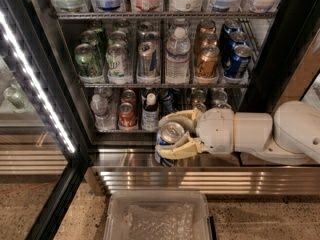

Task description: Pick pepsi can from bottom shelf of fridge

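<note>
The fridge (pixel 42 54) stands open with its wire racks of cans and bottles. My gripper (pixel 172 134) is shut on the pepsi can (pixel 169 139), a blue can with a shiny silver top and pull tab. Its yellowish fingers (pixel 180 150) wrap the can on both sides. The can is held just in front of the bottom shelf (pixel 122 130), over the steel sill (pixel 125 159), outside the rack. My white arm (pixel 255 134) reaches in from the right.
A red can (pixel 127 115), a water bottle (pixel 99 111) and a dark bottle (pixel 150 113) stand on the bottom shelf. The open glass door with a white LED strip (pixel 37 84) is on the left. A clear plastic bin (pixel 157 216) sits on the floor below.
</note>
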`<state>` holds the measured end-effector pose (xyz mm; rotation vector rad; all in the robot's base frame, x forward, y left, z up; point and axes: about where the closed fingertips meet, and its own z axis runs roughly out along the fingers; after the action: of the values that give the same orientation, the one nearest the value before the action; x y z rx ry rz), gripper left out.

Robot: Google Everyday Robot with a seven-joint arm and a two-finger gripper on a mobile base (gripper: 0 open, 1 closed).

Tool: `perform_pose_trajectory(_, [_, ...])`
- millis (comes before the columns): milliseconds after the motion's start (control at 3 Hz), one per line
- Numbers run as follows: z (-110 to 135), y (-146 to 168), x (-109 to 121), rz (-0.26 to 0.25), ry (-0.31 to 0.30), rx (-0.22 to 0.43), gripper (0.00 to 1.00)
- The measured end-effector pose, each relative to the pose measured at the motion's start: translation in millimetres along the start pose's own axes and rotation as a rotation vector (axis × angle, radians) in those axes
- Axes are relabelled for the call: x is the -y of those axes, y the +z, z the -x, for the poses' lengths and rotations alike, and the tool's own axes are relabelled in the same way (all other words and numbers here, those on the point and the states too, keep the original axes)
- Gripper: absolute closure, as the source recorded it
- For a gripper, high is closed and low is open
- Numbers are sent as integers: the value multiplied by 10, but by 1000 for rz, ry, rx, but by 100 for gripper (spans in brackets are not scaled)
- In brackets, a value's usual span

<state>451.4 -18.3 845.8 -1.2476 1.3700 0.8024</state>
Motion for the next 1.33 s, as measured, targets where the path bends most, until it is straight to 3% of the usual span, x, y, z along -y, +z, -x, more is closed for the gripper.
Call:
perform_pose_trajectory(667, [361, 42, 59, 26, -56, 24, 100])
perform_pose_trajectory(1333, [557, 60, 160, 22, -93, 32, 100])
